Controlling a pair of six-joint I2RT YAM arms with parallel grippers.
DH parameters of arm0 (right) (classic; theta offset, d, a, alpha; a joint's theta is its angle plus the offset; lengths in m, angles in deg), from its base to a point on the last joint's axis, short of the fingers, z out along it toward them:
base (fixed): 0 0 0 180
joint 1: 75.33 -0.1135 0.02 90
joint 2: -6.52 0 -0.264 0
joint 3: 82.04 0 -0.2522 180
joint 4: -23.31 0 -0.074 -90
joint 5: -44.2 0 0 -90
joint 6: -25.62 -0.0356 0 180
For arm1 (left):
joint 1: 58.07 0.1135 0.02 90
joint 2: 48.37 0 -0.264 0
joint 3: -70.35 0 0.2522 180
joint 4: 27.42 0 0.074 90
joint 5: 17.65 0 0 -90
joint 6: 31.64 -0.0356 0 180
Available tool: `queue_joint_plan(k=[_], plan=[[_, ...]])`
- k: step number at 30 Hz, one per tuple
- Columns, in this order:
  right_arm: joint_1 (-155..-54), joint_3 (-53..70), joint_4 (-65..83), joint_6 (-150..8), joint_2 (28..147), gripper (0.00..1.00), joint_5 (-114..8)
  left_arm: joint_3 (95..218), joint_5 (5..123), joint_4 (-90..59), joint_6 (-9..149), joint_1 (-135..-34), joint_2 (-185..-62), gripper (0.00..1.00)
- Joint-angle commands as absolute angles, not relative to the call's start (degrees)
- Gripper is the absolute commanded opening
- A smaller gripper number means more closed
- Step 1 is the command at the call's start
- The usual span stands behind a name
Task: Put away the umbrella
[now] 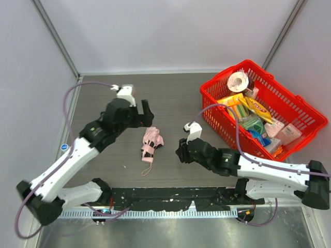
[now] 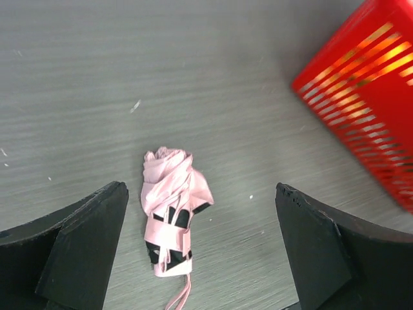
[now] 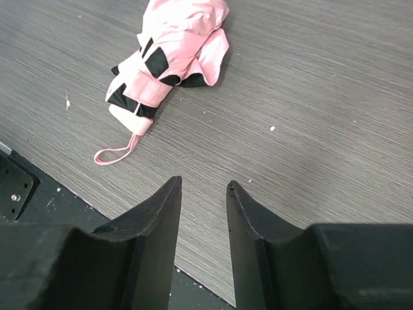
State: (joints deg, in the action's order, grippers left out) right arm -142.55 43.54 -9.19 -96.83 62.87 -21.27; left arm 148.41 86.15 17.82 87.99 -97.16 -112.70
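- Down on the table, top view: the umbrella lies collapsed into a short pink bundle between the two arms, and neither one holds it. The folding looks done. Picking it up and stowing it is all left to do, and the red basket off to the right would be my guess for where it goes.
- Same view: the left pincer hangs just beyond the bundle's far end, and the right pincer sits just beside it on the right. Neither touches it.
- Left wrist view: the left pincer is spread wide and empty. The umbrella lies on the table beneath the gap, nearer the left finger, with a strap across its fabric. The basket shows in the upper right corner, well apart.
- Right wrist view: the right pincer has its fingers only a narrow slit apart, with nothing between them. The umbrella lies ahead and to the left, clear of the tips, its wrist loop trailing towards the table edge.
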Motion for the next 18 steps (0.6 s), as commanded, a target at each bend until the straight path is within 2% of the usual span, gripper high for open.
queue_joint_plan(k=[1, 6, 16, 17, 18], plan=[[-142.0, 37.1, -5.0, -99.9, 70.4, 0.42, -25.5, 149.5, 84.0, 22.3, 87.6, -95.1, -101.0, 1.00], [-141.4, 32.8, -1.5, -101.8, 78.6, 0.58, -29.3, 149.2, 83.9, 26.7, 87.5, -95.0, -88.9, 1.00], [-141.3, 30.9, 0.1, -104.2, 84.5, 0.61, -30.8, 147.6, 87.2, 29.2, 86.5, -95.0, -77.0, 1.00], [-141.2, 30.6, 0.1, -105.3, 85.8, 0.78, -30.9, 147.7, 87.3, 29.6, 86.6, -95.0, -76.7, 1.00], [-141.0, 30.3, 0.1, -106.1, 86.7, 0.80, -30.9, 147.7, 87.5, 29.8, 86.6, -95.1, -76.3, 1.00]])
